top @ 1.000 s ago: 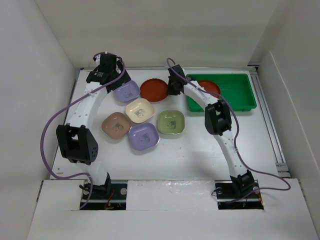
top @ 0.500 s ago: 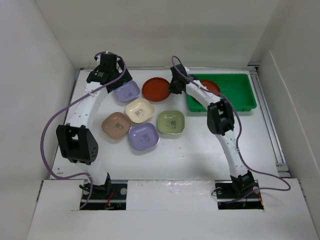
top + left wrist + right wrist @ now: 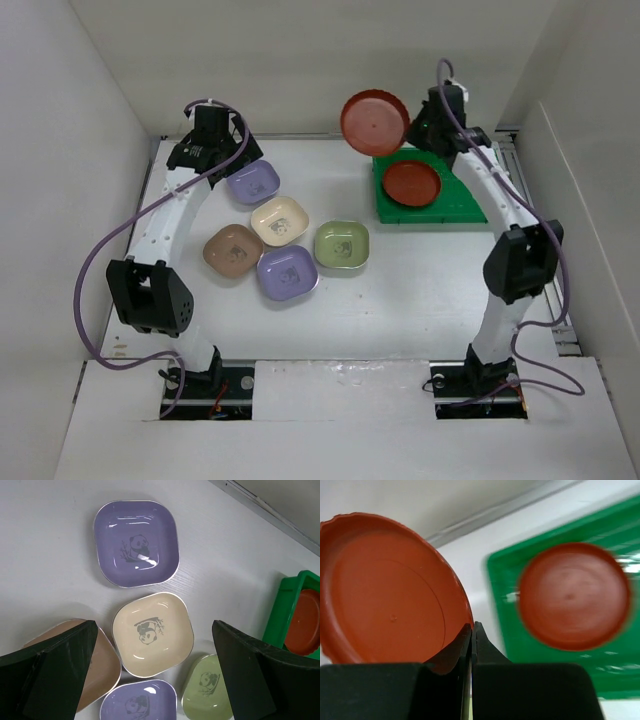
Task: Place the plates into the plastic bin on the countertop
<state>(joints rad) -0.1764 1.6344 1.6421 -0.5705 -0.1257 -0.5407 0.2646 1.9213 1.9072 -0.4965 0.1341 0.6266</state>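
My right gripper [image 3: 418,130] is shut on the rim of a round red plate [image 3: 373,122], held tilted on edge in the air above the back left corner of the green bin [image 3: 440,211]. In the right wrist view the held plate [image 3: 390,590] fills the left, pinched at my gripper [image 3: 471,630]. A second red plate [image 3: 411,183] lies in the bin [image 3: 620,530]. My left gripper [image 3: 215,140] is open and empty above a lavender plate [image 3: 252,182]. Cream [image 3: 279,221], tan-pink [image 3: 233,250], lavender [image 3: 287,272] and olive plates [image 3: 342,244] lie on the countertop.
In the left wrist view my open gripper [image 3: 152,670] frames the cream plate [image 3: 152,634], with the lavender plate [image 3: 136,543] beyond and the bin's corner [image 3: 280,612] at the right. White walls enclose the countertop [image 3: 400,300] on three sides.
My right gripper lifted the red plate off the countertop and swung it up and to the right, to above the bin's back left corner. The left arm barely moved.
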